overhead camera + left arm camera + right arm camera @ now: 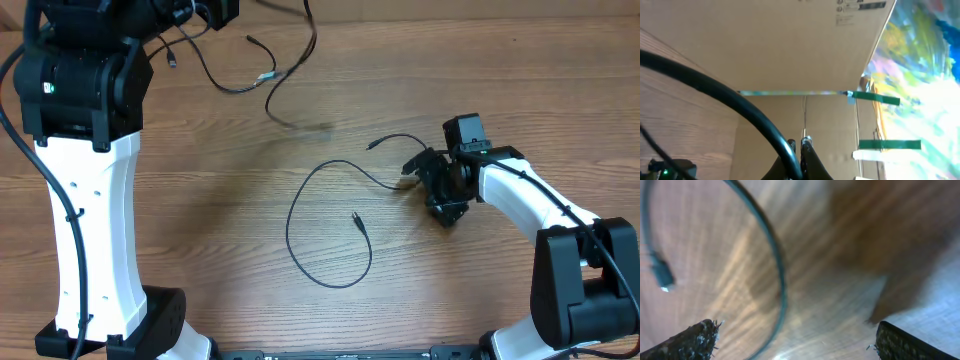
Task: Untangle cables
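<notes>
In the overhead view the surface (230, 200) is evenly, brightly lit and sharply rendered; a faint soft shadow is cast near 12 o'clock. The right wrist view is heavily blurred, with dark shadow at 1 o'clock. The left wrist view is washed out at 3 o'clock.

Bench (230, 170): wood-grain, matt. Cables (289, 225): black, smooth plastic jacket. Arm shells (90, 230): glossy white plastic, black matt joints. Cardboard box (790, 45), upper frame in left wrist view: plain brown, matt.
</notes>
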{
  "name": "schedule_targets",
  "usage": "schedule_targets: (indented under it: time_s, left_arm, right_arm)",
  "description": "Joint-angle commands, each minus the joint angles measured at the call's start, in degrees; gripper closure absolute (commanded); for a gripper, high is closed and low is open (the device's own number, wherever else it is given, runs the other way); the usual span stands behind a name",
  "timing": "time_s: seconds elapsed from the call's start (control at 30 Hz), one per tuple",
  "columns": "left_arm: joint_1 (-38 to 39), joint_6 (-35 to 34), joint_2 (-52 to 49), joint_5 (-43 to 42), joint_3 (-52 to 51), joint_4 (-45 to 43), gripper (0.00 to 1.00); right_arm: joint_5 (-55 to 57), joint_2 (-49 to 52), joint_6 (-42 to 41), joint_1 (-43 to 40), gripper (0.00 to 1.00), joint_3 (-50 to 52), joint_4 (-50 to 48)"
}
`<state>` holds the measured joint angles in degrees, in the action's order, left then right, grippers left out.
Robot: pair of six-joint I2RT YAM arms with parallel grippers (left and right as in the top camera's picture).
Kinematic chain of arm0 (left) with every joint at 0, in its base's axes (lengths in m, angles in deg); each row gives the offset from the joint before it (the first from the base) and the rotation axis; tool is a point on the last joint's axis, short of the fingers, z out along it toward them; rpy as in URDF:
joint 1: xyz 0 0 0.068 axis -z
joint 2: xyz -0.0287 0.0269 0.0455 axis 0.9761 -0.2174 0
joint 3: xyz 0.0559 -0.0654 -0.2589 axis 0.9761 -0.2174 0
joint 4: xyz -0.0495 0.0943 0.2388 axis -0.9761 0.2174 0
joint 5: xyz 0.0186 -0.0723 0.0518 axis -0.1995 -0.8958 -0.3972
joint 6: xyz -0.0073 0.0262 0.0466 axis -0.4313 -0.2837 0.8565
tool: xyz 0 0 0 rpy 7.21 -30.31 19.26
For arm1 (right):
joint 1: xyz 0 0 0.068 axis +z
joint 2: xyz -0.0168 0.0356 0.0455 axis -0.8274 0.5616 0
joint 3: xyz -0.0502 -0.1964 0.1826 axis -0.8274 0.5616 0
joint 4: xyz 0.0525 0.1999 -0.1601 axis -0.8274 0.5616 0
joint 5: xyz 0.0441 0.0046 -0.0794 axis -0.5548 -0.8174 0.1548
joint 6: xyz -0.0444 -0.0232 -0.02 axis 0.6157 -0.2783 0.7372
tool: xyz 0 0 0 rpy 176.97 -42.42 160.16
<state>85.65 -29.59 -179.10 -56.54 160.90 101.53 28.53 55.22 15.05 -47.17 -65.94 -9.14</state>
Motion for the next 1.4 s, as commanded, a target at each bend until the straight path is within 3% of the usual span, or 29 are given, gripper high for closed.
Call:
schedule_targets:
  time_s: [0.0, 0.23, 0.47, 0.6, 0.8, 1.0, 1.2, 1.37]
  left_arm:
    - [-0.33, 1.16, -0.7, 1.46, 0.72, 1.7, 0.96]
    - [-1.64, 10.16, -5.09, 5.7, 0.72, 11.74, 0.96]
    - [-5.75, 24.94, -11.87, 5.75, 0.72, 18.43, 0.96]
    - [-9.51, 25.68, -14.03, 11.08, 0.72, 25.4, 0.96]
    - [-16.09, 25.68, -14.47, 29.4, 0.72, 33.94, 0.96]
    - [-23.37, 25.68, -14.47, 40.76, 0.72, 39.71, 0.96]
    - [-30.64, 26.53, -14.84, 48.41, 0.52, 42.05, 0.96]
    - [-33.27, 34.45, -16.81, 48.78, 0.35, 40.68, 0.96]
  right_arm:
    - [1.64, 0.04, 0.37, 0.04, 0.0, 0.33, -1.68]
    - [1.66, 0.04, 0.37, 0.04, 0.0, 0.33, -1.64]
    - [1.92, 0.04, 0.37, 0.04, 0.0, 0.33, -1.64]
    - [3.58, 0.04, 0.37, 0.04, 0.0, 0.33, -1.64]
    - [4.2, 0.07, 0.37, 0.04, 0.0, 0.33, -1.4]
    - [4.2, 0.07, 0.37, 0.04, 0.0, 0.33, -1.33]
    - [4.2, 0.07, 0.37, 0.04, 0.0, 0.33, -1.33]
    - [4.2, 0.04, 0.37, 0.04, 0.0, 0.33, -1.4]
